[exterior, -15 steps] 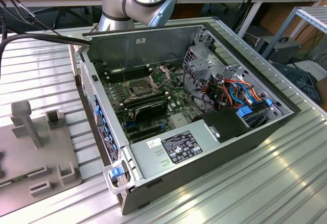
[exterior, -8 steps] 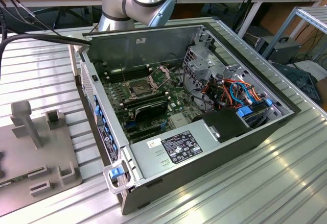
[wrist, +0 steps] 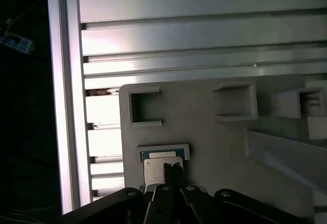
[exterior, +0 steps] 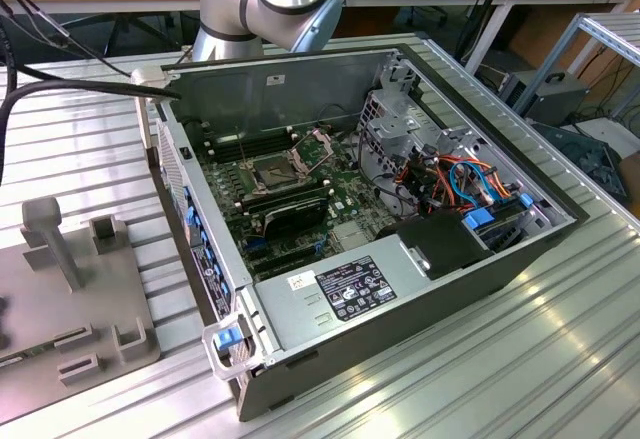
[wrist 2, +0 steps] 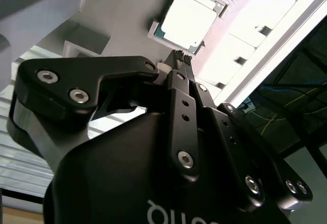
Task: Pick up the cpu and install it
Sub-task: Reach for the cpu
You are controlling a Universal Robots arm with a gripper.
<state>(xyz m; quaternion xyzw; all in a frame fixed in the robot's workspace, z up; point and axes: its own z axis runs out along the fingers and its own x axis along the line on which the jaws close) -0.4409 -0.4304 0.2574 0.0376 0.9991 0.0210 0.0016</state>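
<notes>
One cpu (wrist 2: 189, 17), seated in its pocket on the grey fixture plate (wrist: 214, 147) on the bench (wrist: 204, 30). Gripper (wrist 2: 182, 55) just above it, two fingers (wrist 2: 177, 81) pinched together, gripping nothing. One open PC case (exterior: 400, 289), one socket (exterior: 272, 171).

cpu (wrist 2: 186, 17) sits in low-walled pocket of fixture (wrist: 214, 147), open above, gripper (wrist 2: 181, 55) tips together just over it. Post (exterior: 55, 244) stands on fixture. Case (exterior: 300, 79) top open, socket (exterior: 270, 171) free from above; cables (exterior: 450, 181) and cage (exterior: 400, 109) crowd the exterior view's right side
</notes>
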